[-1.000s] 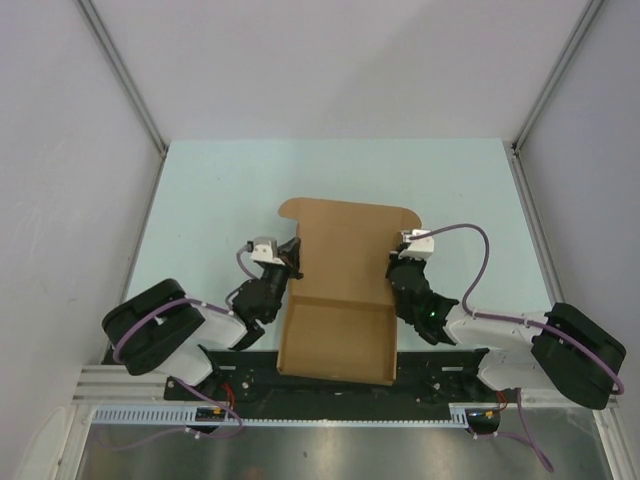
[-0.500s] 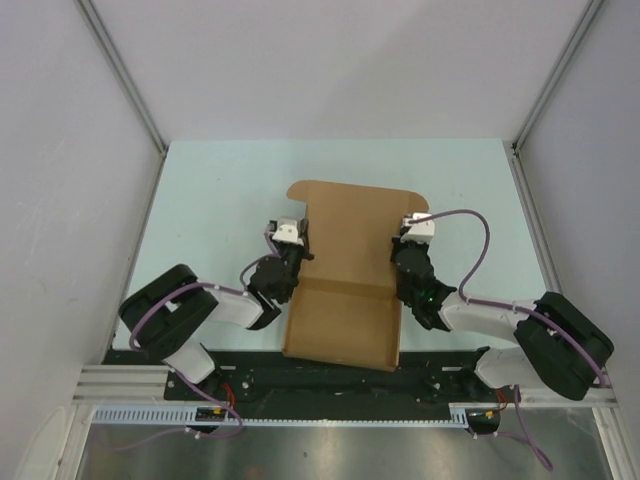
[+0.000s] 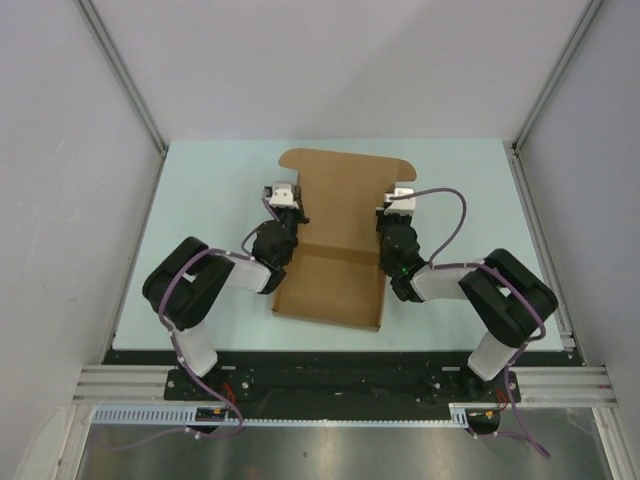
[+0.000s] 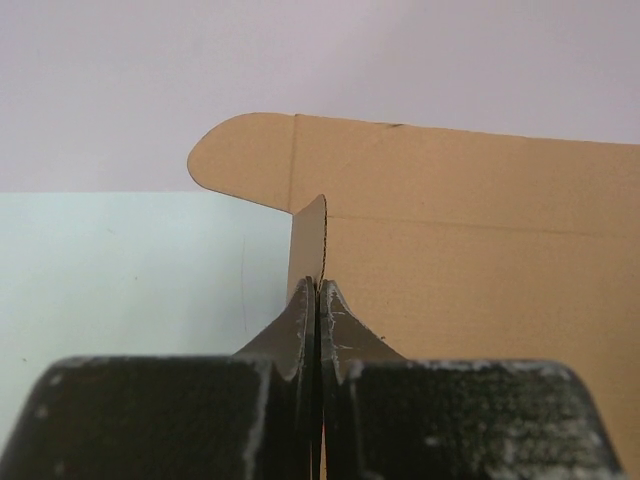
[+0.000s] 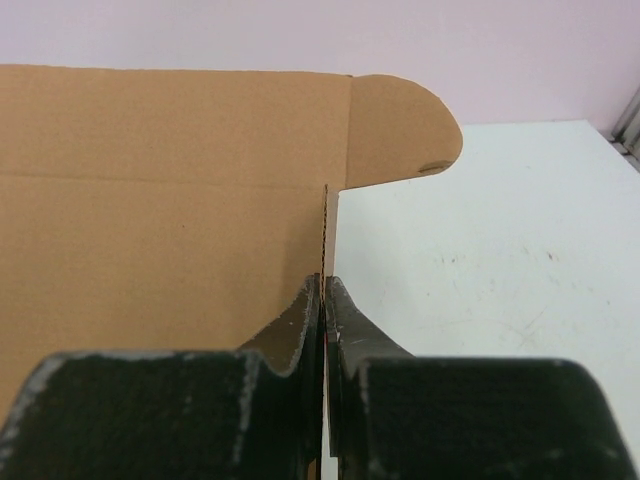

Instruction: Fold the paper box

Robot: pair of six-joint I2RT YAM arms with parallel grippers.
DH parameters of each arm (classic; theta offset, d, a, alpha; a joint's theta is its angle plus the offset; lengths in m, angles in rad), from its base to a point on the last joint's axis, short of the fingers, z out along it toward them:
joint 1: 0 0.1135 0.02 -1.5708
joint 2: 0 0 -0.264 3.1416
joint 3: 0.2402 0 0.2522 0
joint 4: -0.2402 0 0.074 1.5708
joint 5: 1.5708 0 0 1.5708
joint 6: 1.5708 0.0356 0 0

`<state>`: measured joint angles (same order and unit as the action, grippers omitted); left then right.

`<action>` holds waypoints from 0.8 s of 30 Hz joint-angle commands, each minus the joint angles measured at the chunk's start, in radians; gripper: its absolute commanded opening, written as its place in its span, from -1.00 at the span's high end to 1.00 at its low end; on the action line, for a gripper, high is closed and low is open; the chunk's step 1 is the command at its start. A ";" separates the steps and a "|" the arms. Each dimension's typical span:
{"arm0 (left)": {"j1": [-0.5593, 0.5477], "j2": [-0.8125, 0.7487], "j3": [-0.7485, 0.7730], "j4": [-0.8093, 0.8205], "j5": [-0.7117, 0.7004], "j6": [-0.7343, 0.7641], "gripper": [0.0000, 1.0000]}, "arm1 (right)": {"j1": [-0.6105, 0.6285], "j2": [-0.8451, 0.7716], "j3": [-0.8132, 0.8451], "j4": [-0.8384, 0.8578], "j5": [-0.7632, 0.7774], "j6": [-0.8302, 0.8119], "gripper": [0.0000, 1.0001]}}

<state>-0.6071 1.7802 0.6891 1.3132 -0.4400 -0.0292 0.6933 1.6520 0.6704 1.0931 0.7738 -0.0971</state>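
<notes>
The paper box point(image 3: 335, 235) is a brown cardboard sheet lying mid-table, its lid panel with rounded tabs toward the far side. My left gripper point(image 3: 299, 213) is shut on its upright left side wall; in the left wrist view the fingers point(image 4: 340, 320) pinch the thin cardboard edge point(image 4: 310, 235). My right gripper point(image 3: 383, 210) is shut on the upright right side wall; in the right wrist view the fingers point(image 5: 345, 320) clamp the wall edge point(image 5: 329, 235). The lid's rounded tabs show in the left wrist view point(image 4: 240, 160) and in the right wrist view point(image 5: 400, 130).
The pale green table top point(image 3: 200, 190) is bounded by grey walls with metal corner rails point(image 3: 125, 80). The black mounting rail point(image 3: 330, 375) runs along the near edge by the arm bases.
Both arms have stretched toward the far side, carrying the box with them off the near rail. The grips on the side walls have stayed the same.
</notes>
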 commanded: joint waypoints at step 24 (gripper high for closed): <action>-0.052 -0.079 -0.246 0.414 0.124 -0.190 0.99 | 0.216 0.074 -0.150 0.130 0.048 0.177 1.00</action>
<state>-0.6006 1.7287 0.4812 1.4296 -0.4614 -0.1429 0.8337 1.7451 0.5682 1.3808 0.9142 -0.0574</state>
